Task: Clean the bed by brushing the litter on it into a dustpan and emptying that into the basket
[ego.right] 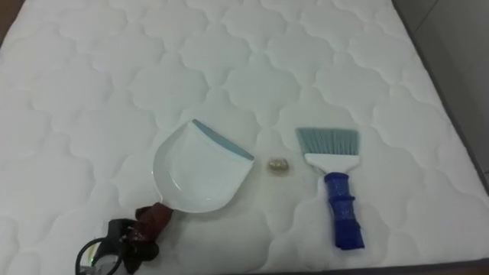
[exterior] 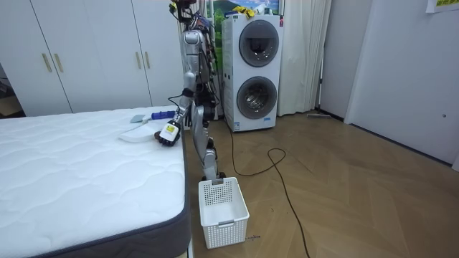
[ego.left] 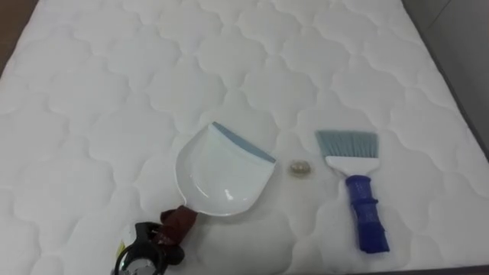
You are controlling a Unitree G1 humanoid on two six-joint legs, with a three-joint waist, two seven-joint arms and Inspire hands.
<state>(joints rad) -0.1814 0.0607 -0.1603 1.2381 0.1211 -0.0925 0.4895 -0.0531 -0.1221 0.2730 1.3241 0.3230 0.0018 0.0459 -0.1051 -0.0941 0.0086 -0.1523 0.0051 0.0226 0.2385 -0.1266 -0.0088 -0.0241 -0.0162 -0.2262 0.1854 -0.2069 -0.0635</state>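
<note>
A white dustpan (ego.left: 221,176) with a blue lip lies flat on the quilted white mattress (ego.left: 114,92). Its brown handle (ego.left: 179,220) points toward me. My left hand (ego.left: 149,248) is at the lower left, shut on that handle. A small crumpled scrap (ego.left: 299,168) lies just right of the pan's lip. Further right lies a brush (ego.left: 359,191) with a blue handle, its pale bristles pointing away from me; nothing touches it. In the room view I stand at the bed's side with the left hand (exterior: 169,134) over the mattress edge.
The mattress's right edge (ego.left: 466,114) runs close to the brush. On the floor by my feet stands a white slatted basket (exterior: 222,208). Stacked washing machines (exterior: 251,72) are behind me, and white wardrobes (exterior: 86,50) stand beyond the bed.
</note>
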